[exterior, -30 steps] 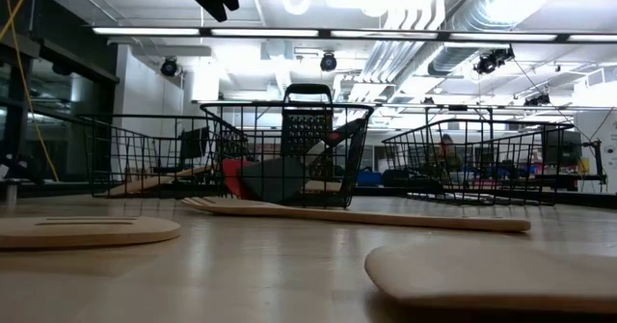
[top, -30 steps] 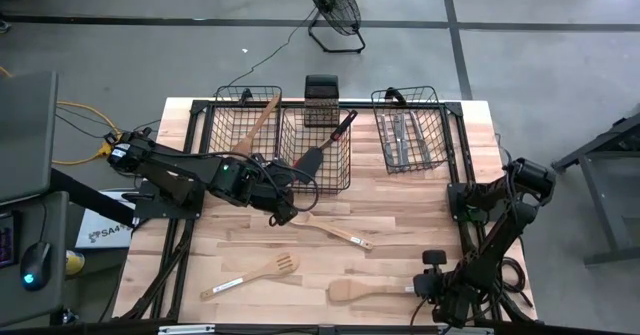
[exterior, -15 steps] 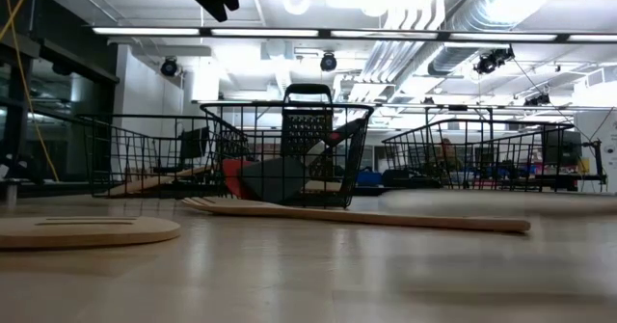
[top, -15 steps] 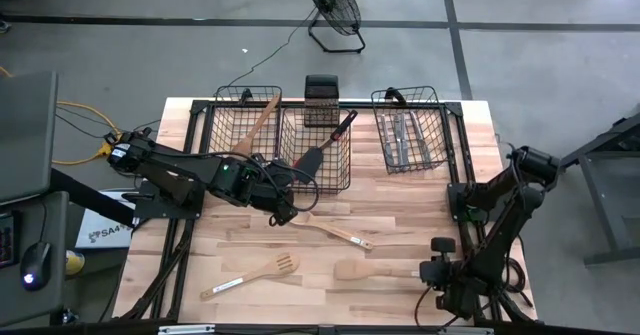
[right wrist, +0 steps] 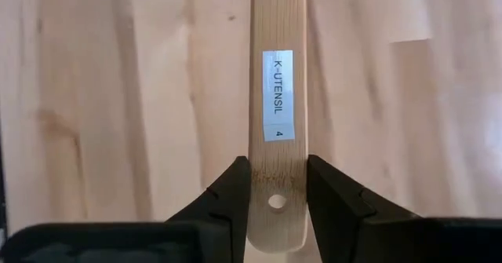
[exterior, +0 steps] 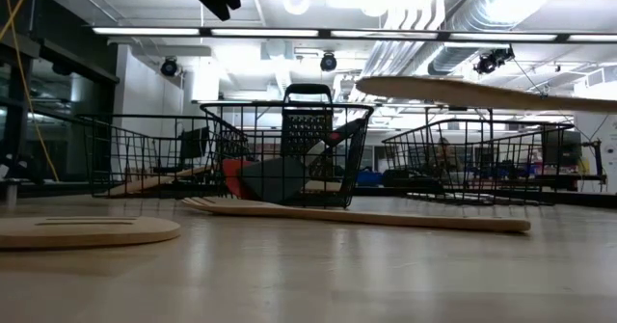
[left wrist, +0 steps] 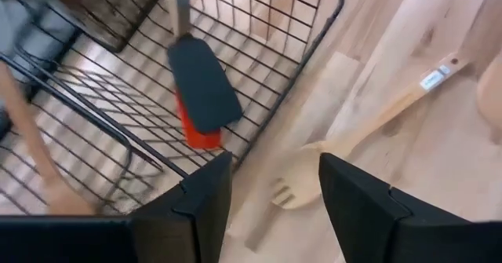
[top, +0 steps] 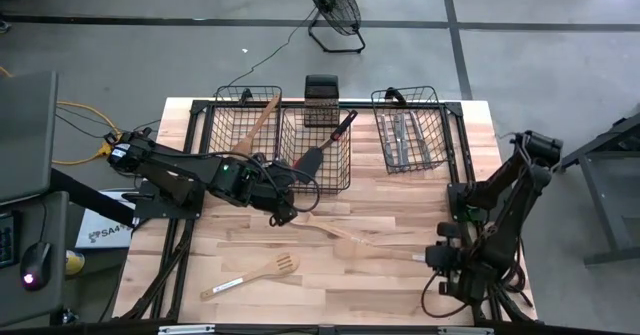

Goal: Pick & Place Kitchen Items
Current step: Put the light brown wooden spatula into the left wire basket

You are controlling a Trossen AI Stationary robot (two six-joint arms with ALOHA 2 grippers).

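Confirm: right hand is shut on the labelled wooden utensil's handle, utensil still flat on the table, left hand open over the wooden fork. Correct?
Not quite. The right hand is shut on the handle of the labelled wooden utensil, but the utensil is lifted off the table; the low view shows it in the air above the baskets. The left hand is open over the wooden fork.

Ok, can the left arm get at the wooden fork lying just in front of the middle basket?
Probably yes. The left gripper hangs open right above the wooden fork head, nothing between them; the basket wall stands just beyond.
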